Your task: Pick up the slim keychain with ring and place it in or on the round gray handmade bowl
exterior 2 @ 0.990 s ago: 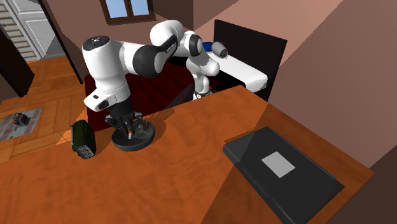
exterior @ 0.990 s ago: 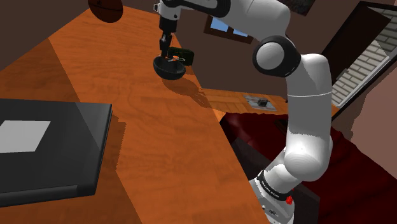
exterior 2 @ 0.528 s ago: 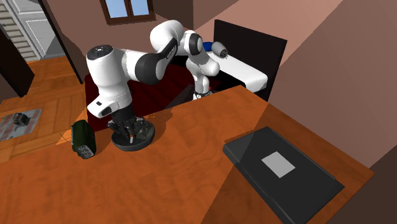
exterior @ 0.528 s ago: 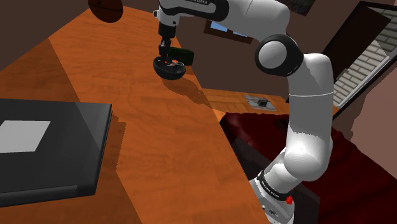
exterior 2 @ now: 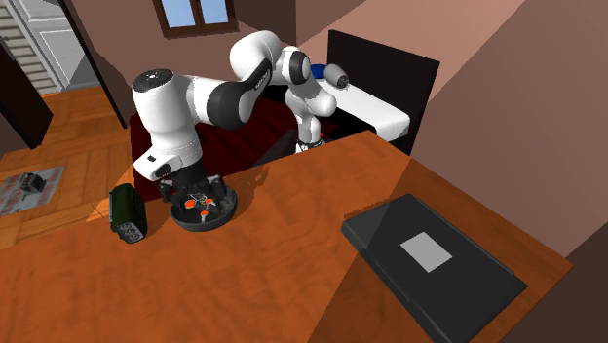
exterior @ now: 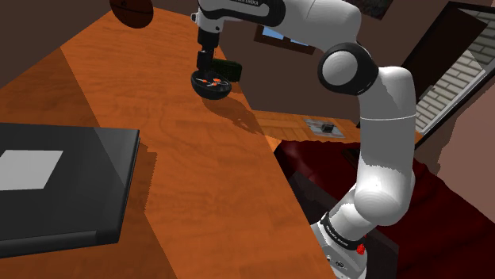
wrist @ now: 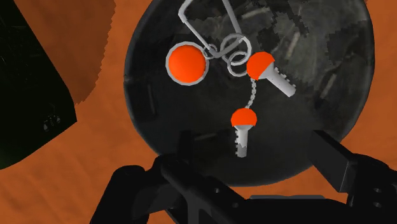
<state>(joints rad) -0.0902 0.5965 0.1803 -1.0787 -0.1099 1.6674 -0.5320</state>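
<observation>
Keychain (wrist: 259,65) lay flat inside dark bowl (wrist: 331,83), long axis from clip at rim to orange-headed keys near centre. Tool (wrist: 254,149) hovered above bowl, fingers (wrist: 340,168) wide apart, gripping nothing.

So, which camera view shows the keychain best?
The wrist view: the keychain lies in the dark bowl, with rings, orange disc and two keys plain. In the shoulder and second exterior views it is small orange specks in the bowl.

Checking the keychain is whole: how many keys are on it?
2, both in the bowl: one key by the rings, the other on a short chain nearer the gripper. None seems hidden.
</observation>
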